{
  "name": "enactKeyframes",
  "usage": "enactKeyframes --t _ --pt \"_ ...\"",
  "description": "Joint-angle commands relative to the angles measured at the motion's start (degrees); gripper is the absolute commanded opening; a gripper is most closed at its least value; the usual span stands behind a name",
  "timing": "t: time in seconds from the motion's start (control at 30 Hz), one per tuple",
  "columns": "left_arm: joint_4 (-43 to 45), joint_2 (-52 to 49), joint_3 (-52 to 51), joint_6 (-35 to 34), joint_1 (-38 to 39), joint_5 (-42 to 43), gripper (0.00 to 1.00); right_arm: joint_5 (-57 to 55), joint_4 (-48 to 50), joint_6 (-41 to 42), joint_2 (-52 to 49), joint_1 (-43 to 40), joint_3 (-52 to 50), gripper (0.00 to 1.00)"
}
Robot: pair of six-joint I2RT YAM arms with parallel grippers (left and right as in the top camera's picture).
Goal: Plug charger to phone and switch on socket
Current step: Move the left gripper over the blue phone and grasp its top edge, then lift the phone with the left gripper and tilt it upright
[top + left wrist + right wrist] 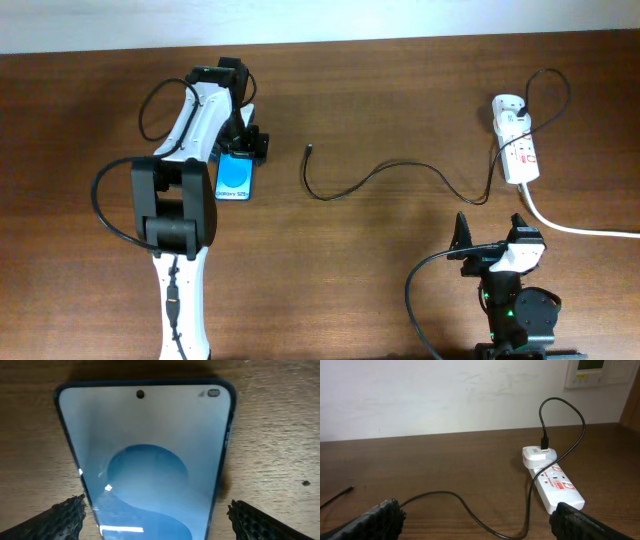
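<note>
Left gripper (159,521): mine, spread, holding nothing, one finger on each side of the phone (150,455). Phone: flat on the table (380,80), blue screen up. Right gripper (480,524): mine, spread, empty. Charger (465,507): black cable lying loose beyond it, with its free tip apart from the phone and its other end plugged in at the socket (559,487). Socket: white strip, far right.
</note>
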State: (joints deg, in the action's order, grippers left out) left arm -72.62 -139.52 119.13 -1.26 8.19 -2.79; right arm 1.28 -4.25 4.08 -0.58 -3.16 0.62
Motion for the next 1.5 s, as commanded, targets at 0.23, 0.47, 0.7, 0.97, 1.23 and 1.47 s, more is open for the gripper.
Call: enactKeyframes --t 0.23,0.47,0.7,0.97,1.23,1.47 --pt "-0.57 -3.82 0.92 0.46 -0.46 1.62 0.92 -0.48 -0.26 0.00 0.37 0.52 -0.31 0.99" --pt "-2.03 -3.85 0.92 -12.48 -0.44 3.15 0.87 -0.48 -0.24 0.00 0.37 0.52 -0.31 0.98" --pt "-1.11 -3.85 0.92 -12.44 0.09 6.88 0.84 -0.48 -0.26 0.00 0.37 0.52 -0.31 0.98" --pt "-1.29 -3.82 4.61 -12.41 0.17 6.45 0.64 -0.48 -0.26 0.00 0.37 0.52 -0.31 0.98" --pt "-12.31 -3.82 24.48 -12.46 0.17 7.67 0.42 -0.48 -0.26 0.00 0.37 0.52 -0.31 0.99" --pt "-12.44 -3.82 24.83 -17.99 0.17 10.97 0.00 -0.48 -0.24 0.00 0.37 0.52 -0.31 0.98"
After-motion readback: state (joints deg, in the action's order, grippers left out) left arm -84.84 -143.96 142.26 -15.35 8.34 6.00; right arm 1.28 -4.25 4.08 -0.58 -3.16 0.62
